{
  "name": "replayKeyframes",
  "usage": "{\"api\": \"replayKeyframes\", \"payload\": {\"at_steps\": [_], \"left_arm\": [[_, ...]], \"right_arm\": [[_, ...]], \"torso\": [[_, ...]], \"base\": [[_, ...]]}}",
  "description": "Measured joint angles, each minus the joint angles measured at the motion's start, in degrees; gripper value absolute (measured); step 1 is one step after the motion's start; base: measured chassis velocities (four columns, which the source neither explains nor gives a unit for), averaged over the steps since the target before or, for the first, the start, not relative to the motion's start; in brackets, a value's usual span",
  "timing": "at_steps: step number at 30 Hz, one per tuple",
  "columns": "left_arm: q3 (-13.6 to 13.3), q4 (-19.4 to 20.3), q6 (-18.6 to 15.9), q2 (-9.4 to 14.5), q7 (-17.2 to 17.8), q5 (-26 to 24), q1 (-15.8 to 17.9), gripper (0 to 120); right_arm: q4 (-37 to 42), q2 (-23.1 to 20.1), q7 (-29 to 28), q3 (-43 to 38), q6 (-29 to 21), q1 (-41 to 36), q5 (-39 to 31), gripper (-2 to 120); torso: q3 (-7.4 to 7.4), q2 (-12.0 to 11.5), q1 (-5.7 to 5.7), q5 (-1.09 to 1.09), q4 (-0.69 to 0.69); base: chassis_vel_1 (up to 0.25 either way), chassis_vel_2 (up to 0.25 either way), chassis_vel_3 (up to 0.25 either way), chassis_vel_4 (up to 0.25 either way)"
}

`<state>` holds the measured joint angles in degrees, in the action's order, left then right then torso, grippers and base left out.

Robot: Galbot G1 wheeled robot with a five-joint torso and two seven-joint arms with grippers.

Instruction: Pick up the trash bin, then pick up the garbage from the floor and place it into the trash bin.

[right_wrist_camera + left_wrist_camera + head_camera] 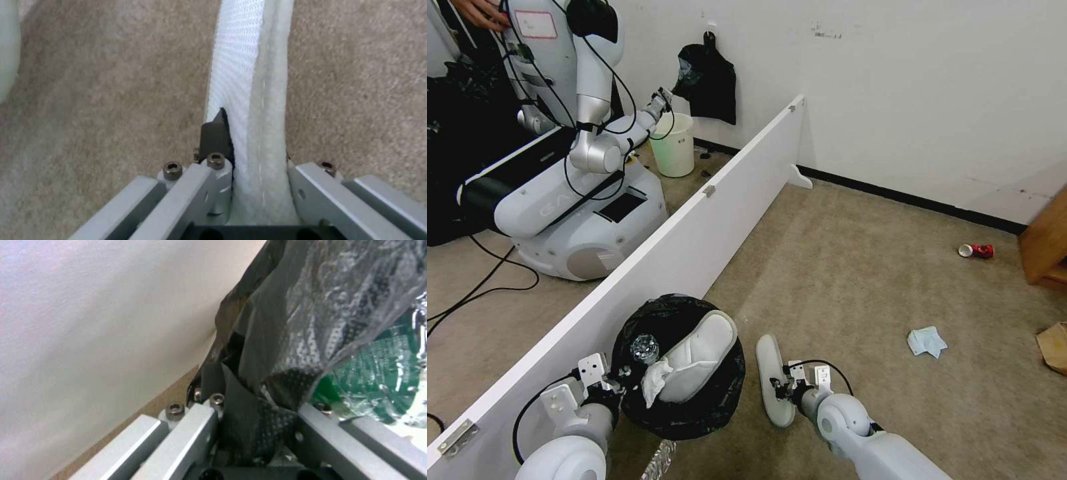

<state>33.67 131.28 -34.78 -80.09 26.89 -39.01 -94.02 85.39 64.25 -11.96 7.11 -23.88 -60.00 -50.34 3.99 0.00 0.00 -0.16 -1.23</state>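
Observation:
The trash bin (707,407), lined with a crinkly black bag, hangs low at the left against the white partition. My left gripper (619,390) is shut on its rim; in the left wrist view the black bag (311,306) is pinched between the fingers (200,420). Inside lie a white slipper (700,357), a clear bottle (645,347) and a white tissue (654,383). Just right of the bin, my right gripper (780,390) is shut on a second white slipper (770,370), held edgewise over the carpet (253,100). Farther right on the floor lie a light-blue face mask (927,341), a red can (977,251) and a brown paper bag (1054,347).
A long white partition board (694,220) runs diagonally along my left. Beyond it stand another robot (580,200) and an unlined pale bucket (672,143); a black bag (707,80) hangs on the wall. Wooden furniture (1047,247) sits at the right edge. Open carpet lies ahead.

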Motion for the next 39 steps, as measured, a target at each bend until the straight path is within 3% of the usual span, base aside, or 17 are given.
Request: {"api": "replayKeyframes", "payload": {"at_steps": [39], "left_arm": [[-2.9,0.2,-0.3,-0.6,-0.9,2.4,0.4,0]], "right_arm": [[19.7,-13.1,-3.4,-10.1,-0.8,-5.2,-5.1,2]], "torso": [[0.0,0.0,0.0,0.0,0.0]], "base": [[0.0,0.0,0.0,0.0]]}}
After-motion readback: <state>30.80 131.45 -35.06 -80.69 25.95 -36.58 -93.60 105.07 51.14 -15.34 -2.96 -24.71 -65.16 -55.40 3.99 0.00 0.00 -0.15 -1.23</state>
